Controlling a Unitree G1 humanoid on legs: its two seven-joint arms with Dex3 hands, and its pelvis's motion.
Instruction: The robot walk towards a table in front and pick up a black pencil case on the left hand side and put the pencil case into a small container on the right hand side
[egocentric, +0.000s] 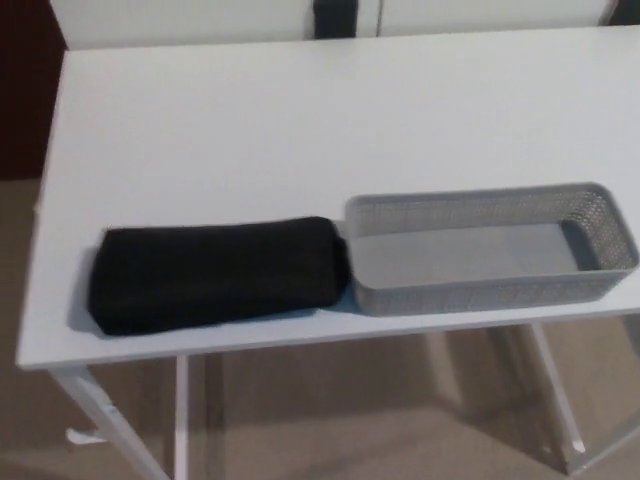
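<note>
Case (215, 272) near-left, right end just beside container (480, 292); both at table (300, 130) near edge; open tabletop beyond. Hands unseen; fingers: cannot tell.

Neither left hand nor right hand is in view.

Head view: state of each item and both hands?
black pencil case: lying flat on table, unheld, right end close by container.
container: upright, empty.
table: bearing both near its front edge.
left hand: not in view.
right hand: not in view.
</note>
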